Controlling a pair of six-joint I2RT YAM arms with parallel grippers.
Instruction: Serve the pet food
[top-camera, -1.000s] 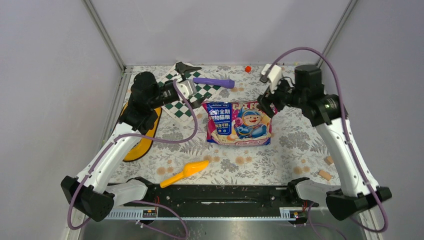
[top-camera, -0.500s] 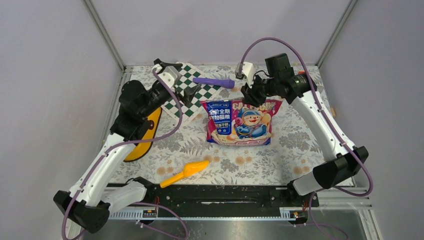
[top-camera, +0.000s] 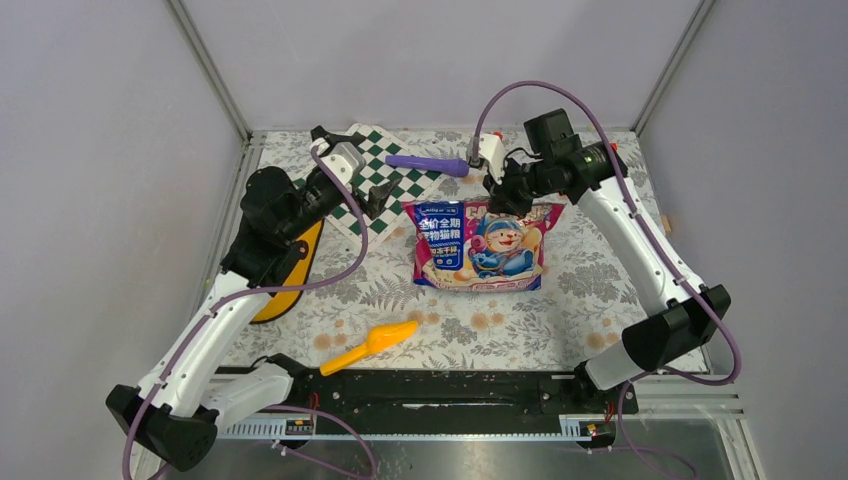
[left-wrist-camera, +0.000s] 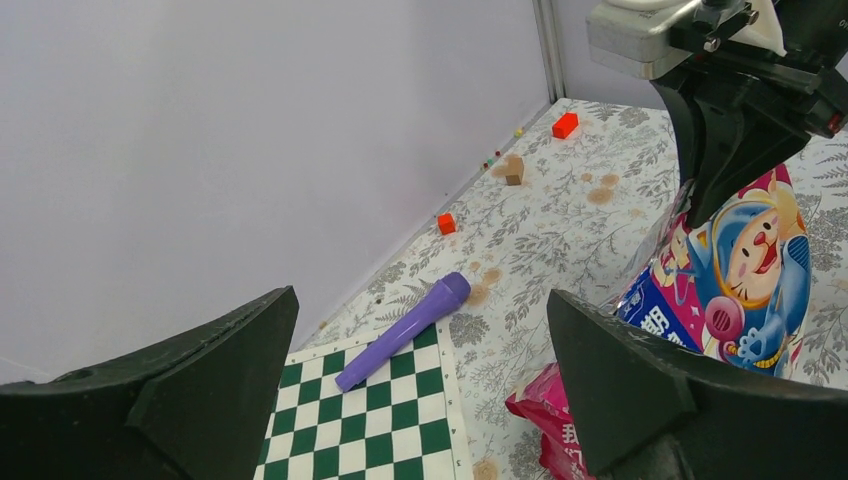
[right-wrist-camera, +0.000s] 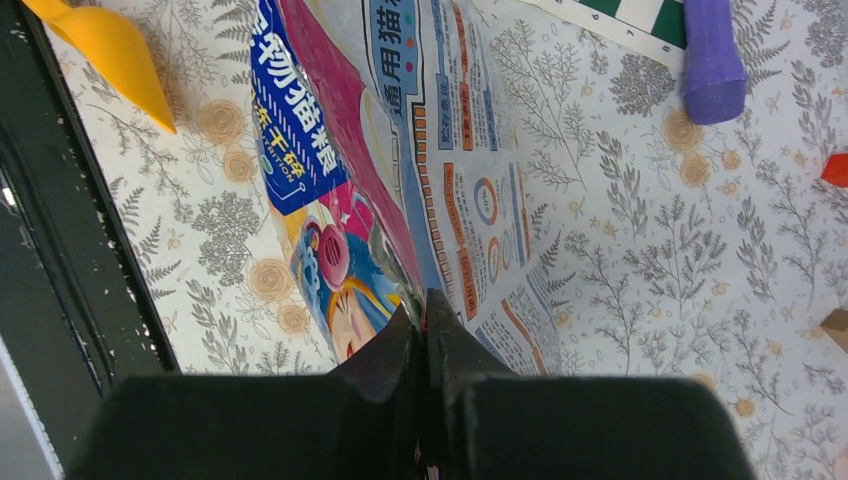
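Right fingers (right-wrist-camera: 395, 365) are pinched shut on the far edge of the pet-food bag (top-camera: 478, 245). It lies near the middle of the desk (top-camera: 590, 280), a little toward the far edge. Left fingers (left-wrist-camera: 200, 385) are spread wide and hold nothing. They hang over the checkered mat (top-camera: 372, 160) near the far left corner.

Only the right wrist view shows the back of the bag, a pale panel of small print turned up where the held edge rises off the desk. From overhead the bag looks almost flat, with its glossy pink-and-blue front and cartoon figure facing up. The left wrist view shows that same end standing up under the black fingers. It also shows a red block (left-wrist-camera: 565, 125), a smaller red cube (left-wrist-camera: 446, 222) and a wooden block (left-wrist-camera: 514, 172) along the far edge. From overhead I can make out only bits of the red ones.

The food itself is sealed inside the bag, out of sight. A yellow dish (top-camera: 288, 280) by the left edge, probably a feeder, is mostly covered by the left arm. The orange plastic scoop (top-camera: 370, 344) near the front edge is cut off at the corner of the right wrist view.

A smooth purple cylinder (top-camera: 428, 163) lies partly on the mat. The desk has a grey floral cover.
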